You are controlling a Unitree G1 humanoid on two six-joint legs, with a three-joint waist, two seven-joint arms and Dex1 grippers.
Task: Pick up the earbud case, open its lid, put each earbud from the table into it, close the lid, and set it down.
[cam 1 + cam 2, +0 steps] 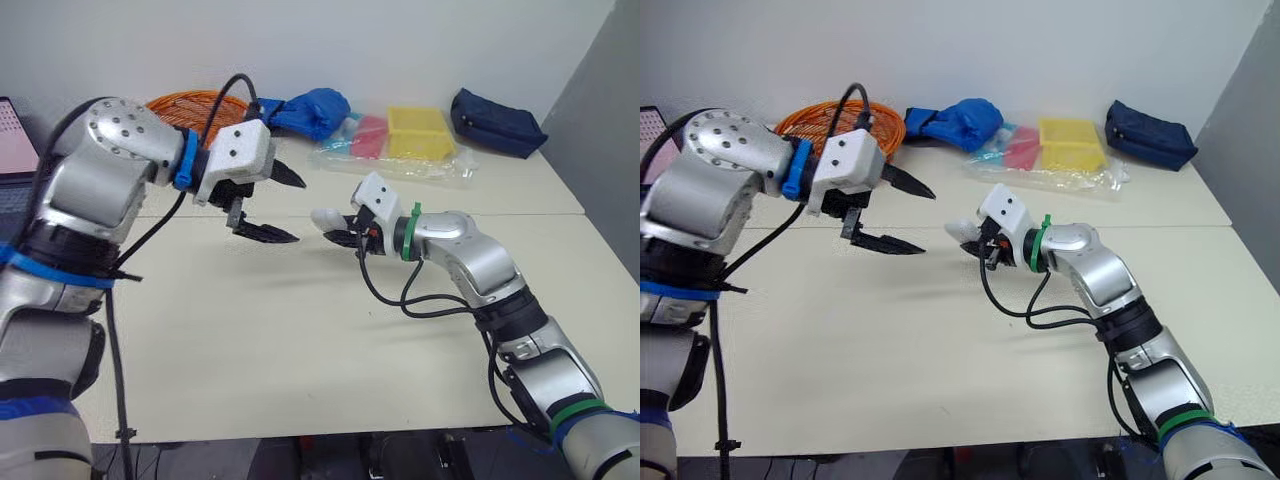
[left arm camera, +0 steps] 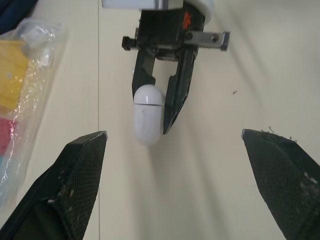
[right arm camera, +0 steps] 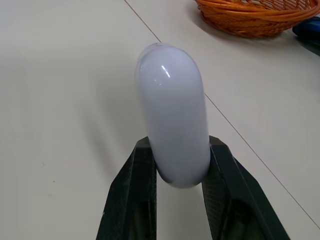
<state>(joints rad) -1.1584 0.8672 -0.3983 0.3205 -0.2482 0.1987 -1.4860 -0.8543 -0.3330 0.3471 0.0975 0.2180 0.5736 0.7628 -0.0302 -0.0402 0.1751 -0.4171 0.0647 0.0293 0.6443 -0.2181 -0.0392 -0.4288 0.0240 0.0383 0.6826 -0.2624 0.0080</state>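
Currently clamped in right hand, earbud case held clear of tabletop, free end jutting toward left hand, likely to present it for opening. Left hand spread wide, hovering near case, not touching. No brand or writing readable on case

We're looking at silver arm shells, the left one's dome dotted with screw holes. There's a blue band at the left wrist and a green band at the right (plus a green ring further up that arm). White camera housings, looping black cables, a black-fingered left claw and right claw.
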